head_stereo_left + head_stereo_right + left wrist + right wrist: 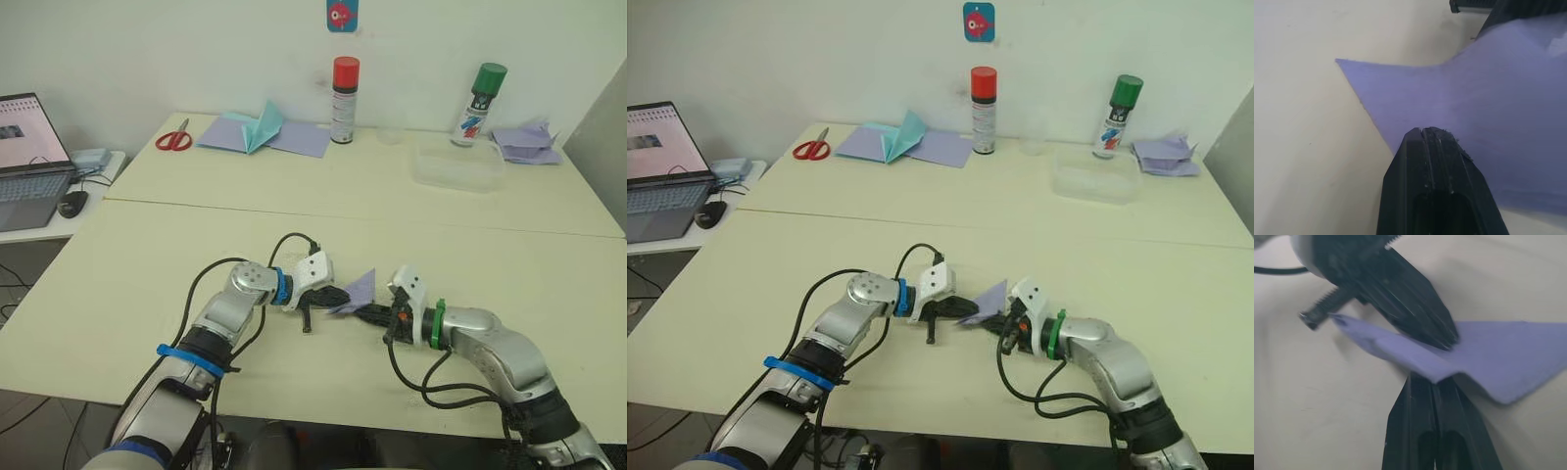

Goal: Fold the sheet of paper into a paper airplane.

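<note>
The sheet of paper [359,290] is a small lavender piece folded to a pointed shape with a raised crease, partly on the table [147,264] and partly lifted, around the middle of the table's front half. I cannot tell whether it has the form of the paper airplane. My left gripper [337,297] reaches in from the left and is shut on the sheet's left edge [1488,98]. My right gripper [368,313] comes from the right and is shut on the underside of the sheet [1508,352], which drapes over its tips. The two grippers almost touch.
At the back of the table lie red scissors [174,139], a teal tent-shaped paper on flat lavender sheets [257,127], a red-capped can [343,98], a clear tub [458,162], a green-capped can [480,103] and crumpled lavender scraps [527,142]. A laptop [29,162] sits far left.
</note>
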Motion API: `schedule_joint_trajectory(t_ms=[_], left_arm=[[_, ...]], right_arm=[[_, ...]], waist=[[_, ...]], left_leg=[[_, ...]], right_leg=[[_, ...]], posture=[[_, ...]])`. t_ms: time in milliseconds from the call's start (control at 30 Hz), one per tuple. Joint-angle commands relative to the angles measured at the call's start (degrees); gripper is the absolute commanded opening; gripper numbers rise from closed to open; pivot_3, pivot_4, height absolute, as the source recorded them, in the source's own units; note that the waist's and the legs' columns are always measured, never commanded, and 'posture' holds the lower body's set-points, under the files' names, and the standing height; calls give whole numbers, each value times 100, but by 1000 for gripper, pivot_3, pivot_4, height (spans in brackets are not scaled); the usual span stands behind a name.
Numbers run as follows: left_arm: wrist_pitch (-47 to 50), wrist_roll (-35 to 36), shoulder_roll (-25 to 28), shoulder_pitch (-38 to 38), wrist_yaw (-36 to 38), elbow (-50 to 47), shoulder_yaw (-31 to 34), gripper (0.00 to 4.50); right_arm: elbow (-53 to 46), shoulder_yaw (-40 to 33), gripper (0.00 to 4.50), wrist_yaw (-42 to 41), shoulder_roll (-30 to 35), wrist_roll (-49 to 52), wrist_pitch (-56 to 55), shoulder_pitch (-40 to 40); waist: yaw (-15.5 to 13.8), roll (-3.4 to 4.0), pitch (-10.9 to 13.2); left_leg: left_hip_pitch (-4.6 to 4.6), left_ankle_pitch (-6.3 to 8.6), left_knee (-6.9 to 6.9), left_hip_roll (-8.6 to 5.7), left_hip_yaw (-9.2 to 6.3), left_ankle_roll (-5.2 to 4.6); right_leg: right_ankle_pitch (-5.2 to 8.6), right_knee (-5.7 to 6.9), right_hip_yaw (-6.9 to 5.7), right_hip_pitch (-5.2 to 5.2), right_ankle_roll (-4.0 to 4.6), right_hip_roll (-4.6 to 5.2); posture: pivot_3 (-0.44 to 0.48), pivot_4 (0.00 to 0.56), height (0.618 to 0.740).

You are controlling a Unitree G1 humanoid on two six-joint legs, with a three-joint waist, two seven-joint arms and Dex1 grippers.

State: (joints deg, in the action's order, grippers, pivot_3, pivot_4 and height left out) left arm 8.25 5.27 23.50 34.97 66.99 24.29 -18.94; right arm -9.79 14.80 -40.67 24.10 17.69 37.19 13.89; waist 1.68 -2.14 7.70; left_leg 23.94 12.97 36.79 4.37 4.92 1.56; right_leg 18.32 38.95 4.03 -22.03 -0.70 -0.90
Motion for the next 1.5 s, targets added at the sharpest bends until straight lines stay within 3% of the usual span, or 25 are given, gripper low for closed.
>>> schedule_joint_trajectory(t_ms=[33, 200, 467, 500, 867, 1000, 1167, 1333, 1367, 1500], left_arm=[[-136, 26, 182, 357, 290, 244, 170, 255], [-506, -71, 115, 762, 518, 681, 115, 1653], [-758, -175, -227, 748, 462, 717, 93, 4307], [-803, -191, -218, 733, 495, 686, 84, 4470], [-1610, -319, -367, 524, 482, 450, -3, 4470], [-1919, -302, -417, 510, 317, 456, 72, 3629], [-1802, -162, -377, 338, 491, 196, 7, 1954], [-1876, -652, -221, 252, 501, 447, -306, 240], [-1836, -756, -189, 224, 511, 485, -387, 50], [-1572, -953, -175, 144, 437, 511, -544, 50]], right_arm=[[233, 154, 3, 139, 90, -387, -139, 21], [-77, 122, 0, -282, 454, -194, 24, -57], [-770, -107, 0, -716, 1080, 240, 515, -104], [-883, -115, 0, -742, 1105, 325, 622, -122], [-1388, -4, 0, -705, 1149, 641, 1266, -195], [-1243, -43, 0, -627, 1234, 516, 1207, -181], [-1334, -104, 0, -832, 1574, 514, 1105, -140], [-1263, -375, 0, -853, 1512, 674, 862, 208], [-1270, -432, 0, -827, 1411, 749, 835, 260], [-1218, -510, 0, -508, 850, 900, 960, 327]], waist=[[4, -1, 18], [-1, 0, 54], [-35, 0, 61], [-31, -2, 61], [-14, -3, 67], [-14, -3, 68], [-15, -3, 68], [-14, -3, 68], [-13, -3, 68], [-13, -2, 65]], left_leg=[[4, 0, 0, 1, 0, 0], [5, 0, 0, -1, 3, 0], [55, 8, 9, -47, -17, -13], [56, 9, 9, -50, -17, -15], [62, 9, 11, -56, -27, -16], [65, 10, 15, -59, -30, -16], [65, 10, 16, -63, -31, -17], [65, 10, 19, -66, -32, -18], [64, 10, 19, -67, -33, -18], [63, 10, 18, -67, -41, -18]], right_leg=[[0, 1, 0, -2, 0, -2], [-1, 2, -2, -4, -1, -3], [1, 1, -3, -26, -7, 22], [2, 1, -1, -26, -8, 22], [4, 0, -1, -26, -11, 23], [4, 2, -1, -26, -11, 23], [3, 3, -1, -24, -12, 24], [2, 6, -2, -25, -13, 22], [2, 7, -3, -25, -13, 21], [2, 7, -4, -20, -13, 17]], posture=[[0, 150, 740], [0, 150, 740], [0, 150, 740], [0, 150, 740], [0, 150, 740], [0, 150, 740], [0, 150, 740], [0, 150, 740], [0, 150, 740], [0, 150, 740]])
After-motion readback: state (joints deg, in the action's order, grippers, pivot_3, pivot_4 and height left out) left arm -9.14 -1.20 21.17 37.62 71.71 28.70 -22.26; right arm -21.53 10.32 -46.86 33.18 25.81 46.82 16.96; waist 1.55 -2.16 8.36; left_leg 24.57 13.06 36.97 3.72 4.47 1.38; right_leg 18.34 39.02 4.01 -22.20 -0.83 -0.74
